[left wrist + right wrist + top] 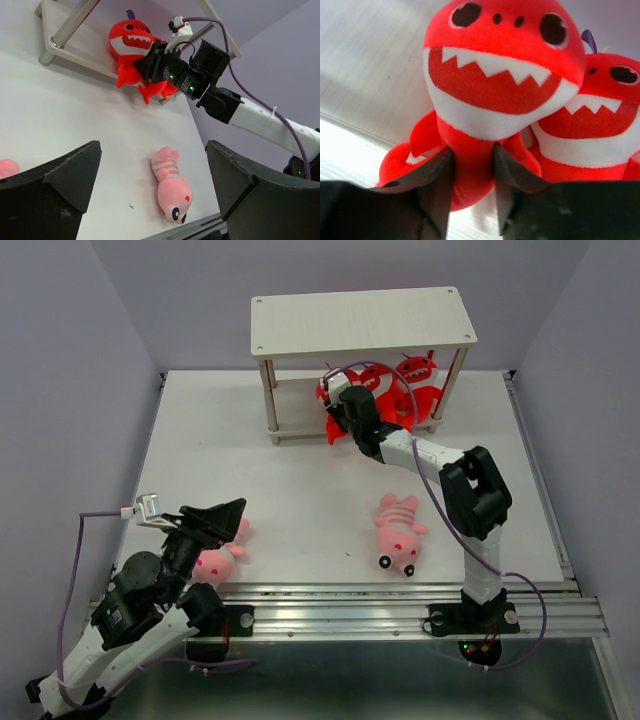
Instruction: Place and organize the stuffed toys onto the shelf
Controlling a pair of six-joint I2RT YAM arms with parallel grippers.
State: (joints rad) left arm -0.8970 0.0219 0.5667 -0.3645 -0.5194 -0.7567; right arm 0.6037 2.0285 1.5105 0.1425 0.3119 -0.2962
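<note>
The shelf (pixel 360 322) stands at the back of the table. Three red monsters sit on its lower board. My right gripper (pixel 341 406) is opening around the body of the leftmost red monster (pixel 495 75) at the board's front edge; a second red monster (pixel 600 115) leans beside it. One pink striped toy (pixel 398 532) lies on the table in front of the right arm. Another pink toy (pixel 216 562) lies under my left gripper (pixel 225 520), which is open and empty above the table. The left wrist view shows the leftmost monster (pixel 131 40) and the lying pink toy (pixel 172 185).
The shelf's top board is bare. Its metal legs (pixel 270 400) stand on both sides of the leftmost monster. The right arm (pixel 470 490) stretches across the table's middle right. A metal rail (pixel 400 590) runs along the near edge.
</note>
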